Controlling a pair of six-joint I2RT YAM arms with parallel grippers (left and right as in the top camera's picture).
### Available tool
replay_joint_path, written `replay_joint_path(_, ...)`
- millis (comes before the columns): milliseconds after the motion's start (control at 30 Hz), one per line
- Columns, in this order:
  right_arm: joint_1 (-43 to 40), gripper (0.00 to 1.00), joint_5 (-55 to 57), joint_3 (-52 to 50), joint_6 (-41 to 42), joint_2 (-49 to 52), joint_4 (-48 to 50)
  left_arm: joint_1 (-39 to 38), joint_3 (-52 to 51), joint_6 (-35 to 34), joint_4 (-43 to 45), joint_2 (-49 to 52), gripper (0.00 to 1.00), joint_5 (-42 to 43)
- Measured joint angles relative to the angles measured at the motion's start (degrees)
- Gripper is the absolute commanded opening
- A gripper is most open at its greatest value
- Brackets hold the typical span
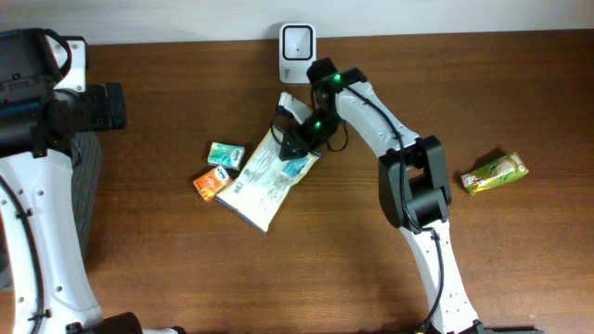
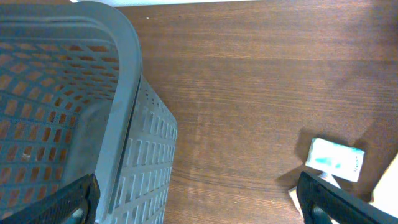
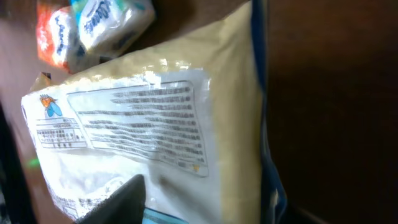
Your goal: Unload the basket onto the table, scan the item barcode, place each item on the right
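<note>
Snack bag point(image 1: 266, 176) lies on the desk point(image 1: 186, 269), top end under the right gripper point(image 1: 295, 139); grasp cannot be told. Scanner point(image 1: 297, 42) just beyond gripper: bag not yet presented. Left gripper point(image 2: 199, 202) released.

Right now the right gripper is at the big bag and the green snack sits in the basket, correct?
No. The overhead view shows the green snack on the table at far right; the right gripper is at the big bag.
</note>
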Motion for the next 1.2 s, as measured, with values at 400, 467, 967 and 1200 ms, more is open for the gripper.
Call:
replay_joint_path(400, -3.98, 0.04, -1.27, -0.07, -0.09, 0.33, -8.13, 0.0, 0.0, 0.0, 0.0, 0.0, 0.99, 0.0)
replay_joint_path(467, -6.23, 0.04, -0.76, -0.07, 0.22, 0.33, -9.51, 0.0, 0.0, -0.02, 0.0, 0.0, 0.99, 0.0)
replay_joint_path(967, -11.19, 0.16, 16.61, -0.07, 19.71, -0.98, -25.11, 0.0, 0.0, 0.0, 0.0, 0.0, 0.99, 0.0)
replay_joint_path(1200, -8.63, 0.19, 21.86, -0.11, 19.82, -1.03, -30.91, 0.0, 0.0, 0.0, 0.0, 0.0, 0.99, 0.0)
